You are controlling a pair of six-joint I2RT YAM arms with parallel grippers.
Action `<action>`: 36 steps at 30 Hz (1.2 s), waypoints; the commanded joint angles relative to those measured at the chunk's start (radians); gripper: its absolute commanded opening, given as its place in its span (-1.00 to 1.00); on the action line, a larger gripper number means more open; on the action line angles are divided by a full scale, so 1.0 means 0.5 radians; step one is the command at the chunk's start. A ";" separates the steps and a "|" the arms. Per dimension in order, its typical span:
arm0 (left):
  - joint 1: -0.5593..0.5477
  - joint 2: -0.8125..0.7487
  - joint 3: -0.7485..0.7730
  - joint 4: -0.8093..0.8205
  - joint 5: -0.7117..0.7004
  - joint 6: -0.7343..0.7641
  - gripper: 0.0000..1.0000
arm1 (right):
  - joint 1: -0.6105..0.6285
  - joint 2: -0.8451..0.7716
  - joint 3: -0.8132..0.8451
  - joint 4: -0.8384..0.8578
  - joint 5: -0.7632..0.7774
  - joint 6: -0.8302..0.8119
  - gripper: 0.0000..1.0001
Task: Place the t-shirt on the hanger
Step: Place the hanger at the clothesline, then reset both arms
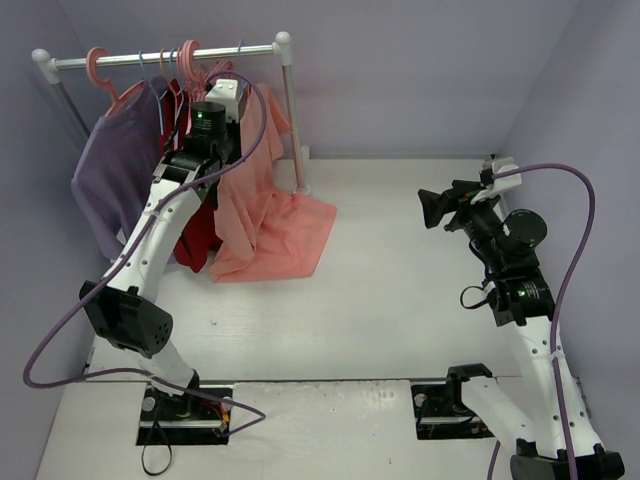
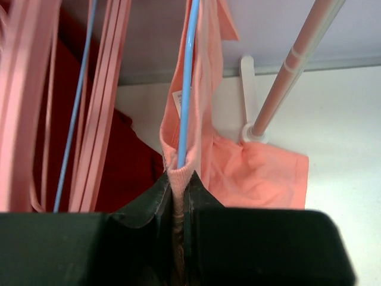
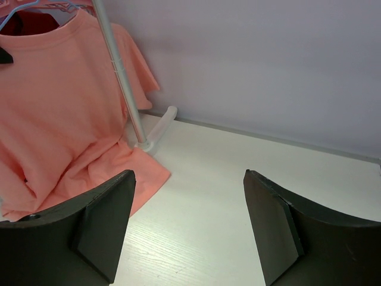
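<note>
One hanger [image 2: 186, 89]: blue wire, runs into t-shirt [image 2: 256, 173] collar
left gripper [image 2: 177, 193]: pinching that collar
right gripper [image 3: 187, 190]: wide, empty

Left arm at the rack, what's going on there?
The left gripper is shut on the collar of the t-shirt, where the blue wire hanger runs into it, up by the rack. The t-shirt hangs with its hem spread on the table. The right gripper is open, holding nothing, off to the side.
</note>
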 commanded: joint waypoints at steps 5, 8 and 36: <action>0.018 -0.333 -0.077 0.226 0.009 -0.031 -0.38 | -0.013 0.002 0.009 0.167 -0.003 -0.002 0.42; 0.018 -0.415 -0.008 0.196 0.046 0.016 0.16 | -0.013 0.003 0.022 0.167 0.029 -0.035 0.42; 0.015 -2.621 -1.409 -0.628 -0.662 0.118 0.43 | 0.003 -0.508 -0.142 -0.338 0.581 -0.295 1.00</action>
